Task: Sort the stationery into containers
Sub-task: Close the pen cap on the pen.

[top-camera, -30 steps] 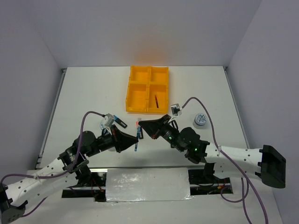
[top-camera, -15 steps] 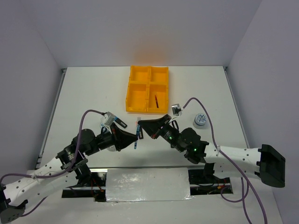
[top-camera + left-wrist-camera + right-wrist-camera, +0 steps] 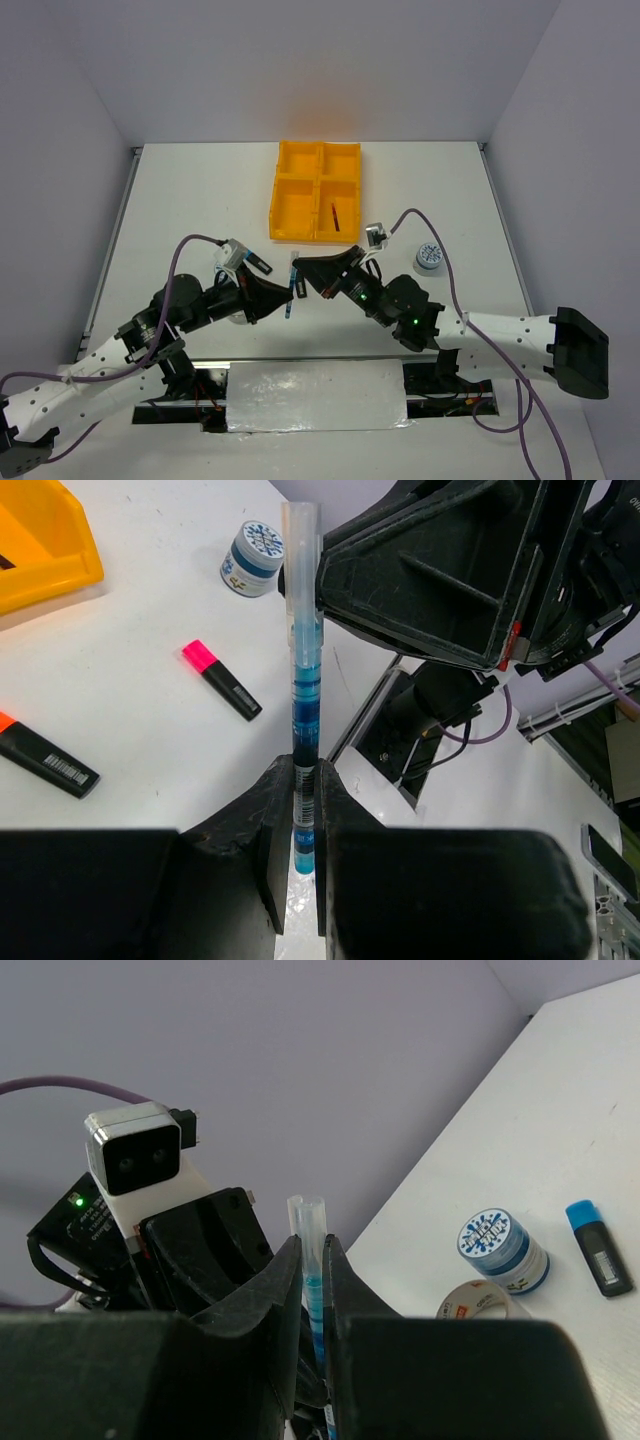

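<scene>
The teal pen (image 3: 292, 290) hangs above the table, held at both ends. My left gripper (image 3: 284, 302) is shut on its lower barrel (image 3: 303, 680), and my right gripper (image 3: 301, 270) is shut on its clear cap end (image 3: 312, 1222). The left wrist view shows a pink highlighter (image 3: 222, 679), an orange highlighter (image 3: 45, 760) and a blue-white roll (image 3: 253, 558) on the table. The right wrist view shows another roll (image 3: 502, 1250), the tape ring (image 3: 485, 1305) and a blue highlighter (image 3: 598, 1260). The yellow-orange tray (image 3: 298, 190) holds the dark red pen (image 3: 335, 216) in its near right compartment.
One blue-white roll (image 3: 429, 257) sits on the table beyond my right arm. The tray's corner (image 3: 40, 540) shows at the upper left of the left wrist view. Grey walls close in the table on three sides.
The pen and both grippers have drifted slightly to the left. Both grippers still hold the pen.
</scene>
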### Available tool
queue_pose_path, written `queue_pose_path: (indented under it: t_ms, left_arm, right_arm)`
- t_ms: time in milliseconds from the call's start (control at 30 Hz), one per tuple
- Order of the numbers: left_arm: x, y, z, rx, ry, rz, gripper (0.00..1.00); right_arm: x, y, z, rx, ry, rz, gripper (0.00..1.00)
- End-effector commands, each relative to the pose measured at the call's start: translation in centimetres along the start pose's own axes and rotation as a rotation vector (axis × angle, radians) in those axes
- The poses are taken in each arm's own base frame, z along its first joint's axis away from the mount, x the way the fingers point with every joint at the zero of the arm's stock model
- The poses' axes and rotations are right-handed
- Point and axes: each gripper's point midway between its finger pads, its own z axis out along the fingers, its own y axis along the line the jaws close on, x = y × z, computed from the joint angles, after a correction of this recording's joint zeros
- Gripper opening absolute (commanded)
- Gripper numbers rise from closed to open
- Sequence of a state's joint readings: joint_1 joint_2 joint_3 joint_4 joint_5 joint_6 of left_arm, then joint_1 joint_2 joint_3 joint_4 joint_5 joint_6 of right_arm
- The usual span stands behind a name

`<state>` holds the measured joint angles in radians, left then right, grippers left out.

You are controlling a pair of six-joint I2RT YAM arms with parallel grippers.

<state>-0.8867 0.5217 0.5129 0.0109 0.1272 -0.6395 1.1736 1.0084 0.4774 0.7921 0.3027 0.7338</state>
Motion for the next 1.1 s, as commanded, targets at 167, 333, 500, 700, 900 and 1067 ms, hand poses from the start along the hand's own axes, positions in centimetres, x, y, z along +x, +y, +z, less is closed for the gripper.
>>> queue_pose_path:
  t_ms: [167, 333, 500, 700, 900, 1067]
  left_arm:
    - [-7.5, -4.3, -0.6, 0.120, -0.219, 0.140, 0.00]
    - [-6.5, -4.2, -0.3, 0.139, -0.202, 0.137, 0.00]
    - [-6.3, -4.1, -0.1, 0.147, -0.201, 0.132, 0.00]
    - [-6.4, -4.3, -0.2, 0.150, -0.196, 0.143, 0.00]
    - [-5.4, -4.4, 0.3, 0.172, -0.148, 0.148, 0.00]
    - [-4.3, -4.1, 0.3, 0.168, -0.107, 0.148, 0.00]
  right_arm:
    - [2.6, 2.2, -0.3, -0.089, 0.106, -0.054, 0.16]
    - [1.9, 3.1, -0.5, -0.115, 0.095, -0.060, 0.30]
    - [1.8, 3.4, -0.6, -0.125, 0.101, -0.066, 0.36]
    - [1.4, 3.8, -0.8, -0.141, 0.093, -0.070, 0.33]
    - [0.4, 4.7, -0.7, -0.159, 0.072, -0.105, 0.36]
    - [-0.5, 5.2, -0.7, -0.163, 0.057, -0.136, 0.19]
